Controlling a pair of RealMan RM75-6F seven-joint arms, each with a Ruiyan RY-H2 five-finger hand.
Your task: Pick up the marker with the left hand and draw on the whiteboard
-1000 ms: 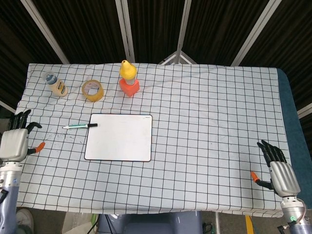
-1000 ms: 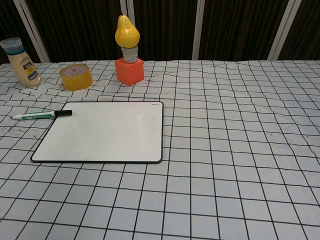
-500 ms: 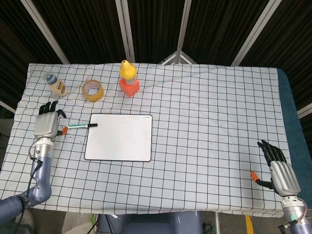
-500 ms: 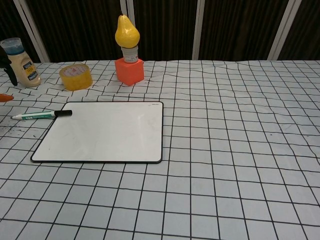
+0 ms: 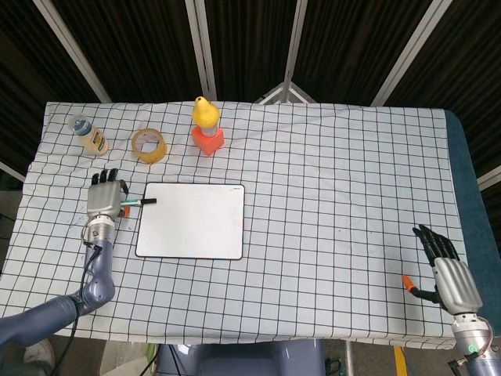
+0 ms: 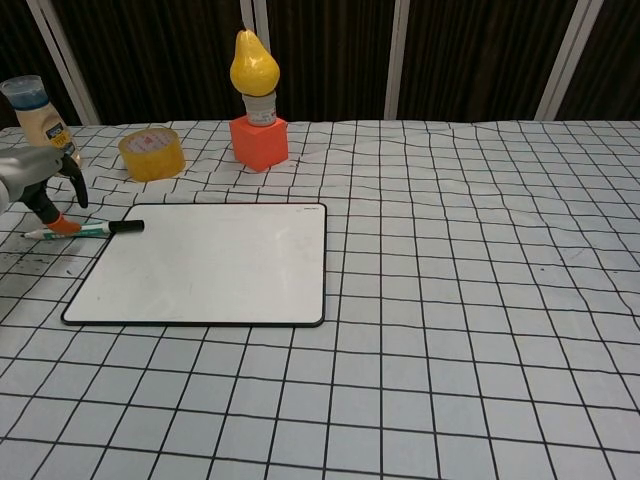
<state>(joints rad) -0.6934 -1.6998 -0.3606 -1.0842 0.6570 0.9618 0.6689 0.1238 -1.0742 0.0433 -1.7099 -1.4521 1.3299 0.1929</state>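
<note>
Green marker (image 6: 85, 231) half hidden under left hand (image 5: 105, 200), grip unclear, right hand (image 5: 450, 274) fingers apart.

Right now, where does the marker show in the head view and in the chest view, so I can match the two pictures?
Head view: the marker lies at the whiteboard's upper left corner, partly under the left hand.
Chest view: the marker lies at far left, its black cap on the whiteboard's top left corner.
Shared landmark: the yellow tape roll behind it.
</note>
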